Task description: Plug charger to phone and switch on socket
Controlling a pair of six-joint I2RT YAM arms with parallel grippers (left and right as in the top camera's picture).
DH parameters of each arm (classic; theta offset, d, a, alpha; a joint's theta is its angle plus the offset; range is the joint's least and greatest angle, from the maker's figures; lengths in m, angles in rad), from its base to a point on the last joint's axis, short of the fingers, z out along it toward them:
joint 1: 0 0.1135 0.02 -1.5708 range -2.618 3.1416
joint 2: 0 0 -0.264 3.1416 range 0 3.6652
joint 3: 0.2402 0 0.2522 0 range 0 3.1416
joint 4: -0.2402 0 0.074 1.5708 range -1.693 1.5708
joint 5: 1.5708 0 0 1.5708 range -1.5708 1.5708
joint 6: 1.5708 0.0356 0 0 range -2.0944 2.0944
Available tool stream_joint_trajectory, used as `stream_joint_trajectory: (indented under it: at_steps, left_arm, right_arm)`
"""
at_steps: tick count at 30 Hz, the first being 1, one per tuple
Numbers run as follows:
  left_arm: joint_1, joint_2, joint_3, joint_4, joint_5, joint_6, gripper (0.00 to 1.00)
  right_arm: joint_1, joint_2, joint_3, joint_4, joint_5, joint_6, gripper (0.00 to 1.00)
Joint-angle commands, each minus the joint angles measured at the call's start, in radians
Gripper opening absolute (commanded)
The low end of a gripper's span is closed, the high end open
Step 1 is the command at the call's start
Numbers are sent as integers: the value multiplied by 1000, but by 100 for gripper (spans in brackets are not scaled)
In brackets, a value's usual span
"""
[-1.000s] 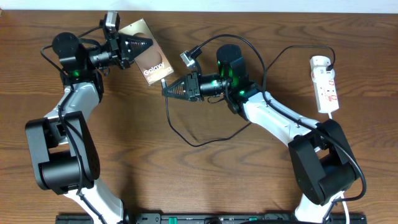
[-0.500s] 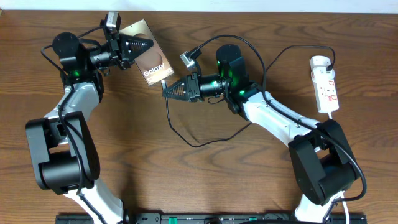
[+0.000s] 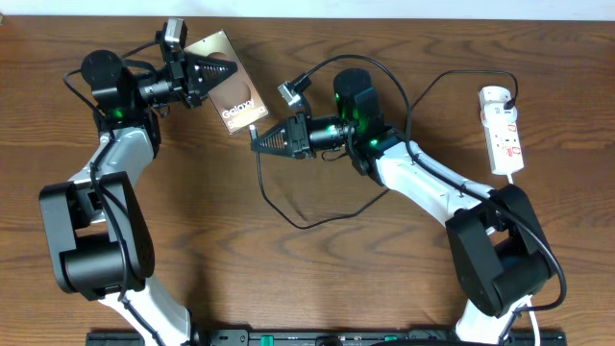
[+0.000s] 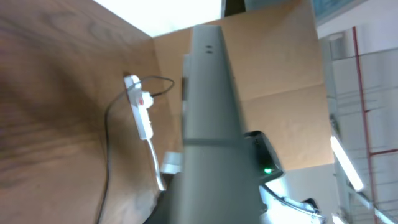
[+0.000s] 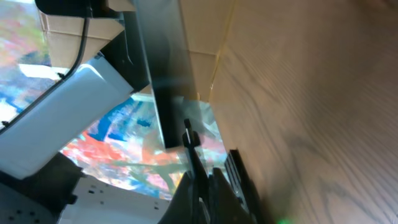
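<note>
The phone [image 3: 233,92], bronze-faced with white lettering, is lifted off the table with my left gripper [image 3: 228,69] shut on its upper end. In the left wrist view the phone [image 4: 210,118] is a grey slab seen edge-on, hiding the fingers. My right gripper [image 3: 256,140] is shut on the charger [image 3: 306,223] just behind its connector tip. The tip [image 5: 187,135] stands at the phone's lower edge [image 5: 163,87], above my right gripper [image 5: 202,177]; I cannot tell whether it is seated. The black cable loops over the table toward the white socket [image 3: 504,131] at far right.
The socket [image 4: 140,107] lies on the wooden table [image 3: 317,288] with its white cord trailing toward the front. The charger's slack loop lies below the right arm. The right arm's thicker black cables arch over its wrist [image 3: 357,106]. Cardboard stands at the sides of the table [image 4: 280,56].
</note>
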Motion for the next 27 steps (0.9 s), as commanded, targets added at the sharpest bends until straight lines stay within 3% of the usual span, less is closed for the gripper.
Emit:
stream_joint_trajectory:
  at_steps: [1,27]
  left_arm:
    - [-8,-13,22,13,29,-22,7]
    - [72,-13,22,8,29,-14,7]
  right_arm:
    - [-4,5,-1,-24,35,-7,1]
    - [4,5,-1,-32,-82,-10,1]
